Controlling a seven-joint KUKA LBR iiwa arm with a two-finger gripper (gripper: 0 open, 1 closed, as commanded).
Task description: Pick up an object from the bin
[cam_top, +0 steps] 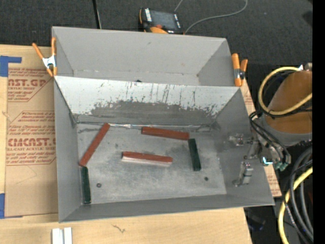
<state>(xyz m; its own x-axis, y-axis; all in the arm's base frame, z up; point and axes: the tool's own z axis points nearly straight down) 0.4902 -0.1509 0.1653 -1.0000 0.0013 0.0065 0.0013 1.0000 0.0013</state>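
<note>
Grey bin w/ 3 red-brown bars, 2 green bars; gripper spread, empty.

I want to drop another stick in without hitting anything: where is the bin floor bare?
The front strip of floor, between the middle red-brown stick and the near wall, is bare, as is the right part between the right green stick and the gripper. The back and left are crowded with sticks.

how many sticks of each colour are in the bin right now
red-brown sticks: 3
dark green sticks: 2
total: 5
</note>
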